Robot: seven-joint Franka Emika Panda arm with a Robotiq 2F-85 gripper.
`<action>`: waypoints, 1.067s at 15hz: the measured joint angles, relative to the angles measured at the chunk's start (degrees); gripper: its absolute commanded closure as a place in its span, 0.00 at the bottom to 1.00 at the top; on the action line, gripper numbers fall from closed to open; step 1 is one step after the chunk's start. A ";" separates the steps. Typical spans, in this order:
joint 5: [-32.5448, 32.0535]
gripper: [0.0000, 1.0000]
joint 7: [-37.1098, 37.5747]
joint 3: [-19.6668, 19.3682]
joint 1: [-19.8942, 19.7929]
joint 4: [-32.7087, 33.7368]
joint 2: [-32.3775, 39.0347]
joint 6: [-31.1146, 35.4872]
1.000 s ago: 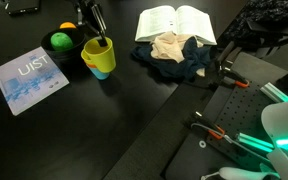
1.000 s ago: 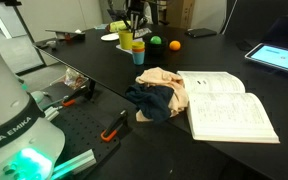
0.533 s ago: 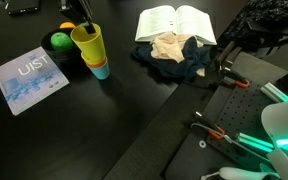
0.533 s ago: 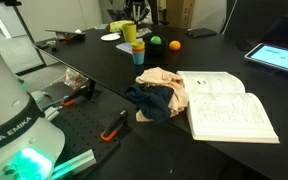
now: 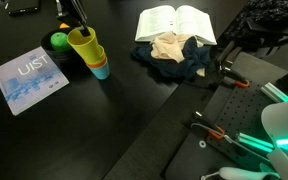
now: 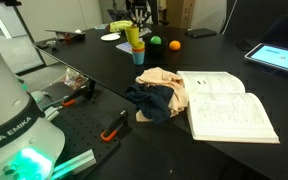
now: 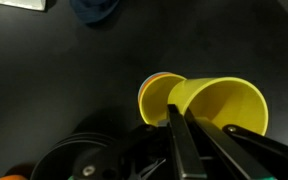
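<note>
Pincer point(image 5: 80, 32) clamped shut on the yellow cup point(image 5: 85, 46) rim; it hangs tilted, just up-left of the blue cup point(image 5: 101, 69).

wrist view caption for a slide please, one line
End effector shut on the rim of a tilted yellow plastic cup, a second cup beside it on the black table.

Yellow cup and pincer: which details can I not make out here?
- Wrist view: the pincer is dark and blurred, and covers the near rim of the yellow cup.
- In an exterior view, the top edge cuts off the pincer above the cup.
- In an exterior view, the far cup is too small to show the grip.
</note>
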 measured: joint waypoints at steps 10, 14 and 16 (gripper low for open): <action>-2.35 0.94 -0.57 -0.65 1.70 7.46 5.76 -0.06; -3.94 0.94 -0.57 -2.13 1.71 8.10 6.09 -0.08; -4.20 0.94 -0.57 -2.88 1.63 8.11 6.09 -0.12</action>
